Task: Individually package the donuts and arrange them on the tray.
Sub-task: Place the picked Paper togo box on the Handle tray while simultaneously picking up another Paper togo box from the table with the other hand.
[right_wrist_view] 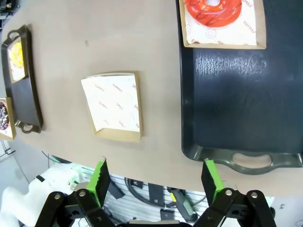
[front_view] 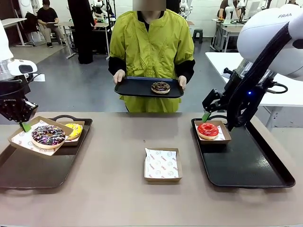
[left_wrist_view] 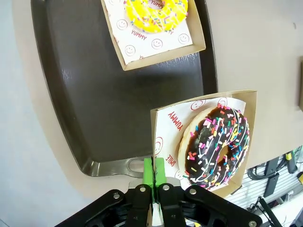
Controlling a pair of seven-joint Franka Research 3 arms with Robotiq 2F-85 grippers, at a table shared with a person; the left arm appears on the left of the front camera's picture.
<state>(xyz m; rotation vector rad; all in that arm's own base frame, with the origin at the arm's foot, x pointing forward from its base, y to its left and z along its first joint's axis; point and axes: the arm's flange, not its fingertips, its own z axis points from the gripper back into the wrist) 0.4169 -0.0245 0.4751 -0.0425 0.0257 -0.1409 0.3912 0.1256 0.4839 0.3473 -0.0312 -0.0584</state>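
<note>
My left gripper (left_wrist_view: 154,166) is clamped on the cardboard rim of the sprinkled donut (left_wrist_view: 218,144)'s box (left_wrist_view: 250,113), which sits tilted at the left tray (left_wrist_view: 94,94) beside the boxed yellow donut (left_wrist_view: 156,12). The icing looks soft and smeary to me, so I hold boxes only. The liners (left_wrist_view: 173,125) read "YUMMY". The dark chocolate donut (front_view: 160,87) rides on the person's tray (front_view: 132,87). My right gripper (right_wrist_view: 156,176) gapes near the boxed red donut (front_view: 208,129).

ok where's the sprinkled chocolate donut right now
The sprinkled donut is on the robot's left in the front view, in a paper-lined box pinched at its edge by the left gripper, over the left tray beside the yellow donut.
</note>
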